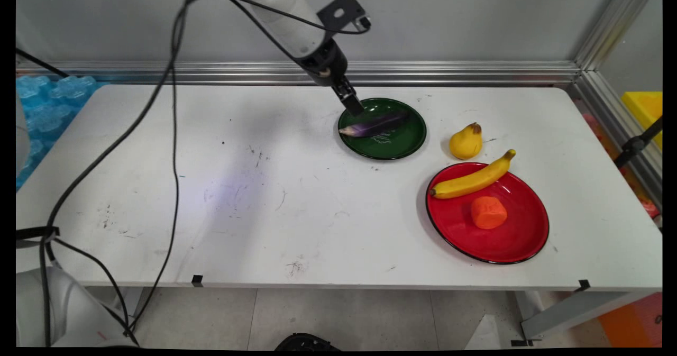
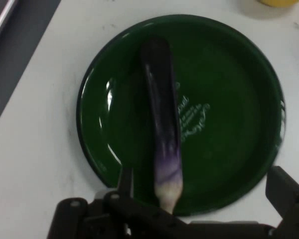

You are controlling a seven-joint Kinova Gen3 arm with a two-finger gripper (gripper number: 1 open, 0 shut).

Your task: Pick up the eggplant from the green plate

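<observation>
Pincer over an eggplant on a green plate.

Main view: the pincer (image 1: 353,106) hangs at the green plate (image 1: 410,142), just above the eggplant (image 1: 374,125) lying free on it; 1 pear (image 1: 466,142) sits on the table (image 1: 211,186), and 1 banana (image 1: 472,179) and 1 orange lump (image 1: 488,212) on the red plate (image 1: 508,245).
Hand view: the pincer (image 2: 204,199) stands wide, empty, fingers (image 2: 284,191) either side of the eggplant's (image 2: 162,124) pale tip.

The green plate (image 2: 229,164) at twelve o'clock looks glossy, like enamel or glazed ware, as does the red plate (image 1: 521,234) at four o'clock. The eggplant (image 2: 162,124) has smooth, shiny skin. The white table (image 1: 264,186) is matt and scuffed.
</observation>
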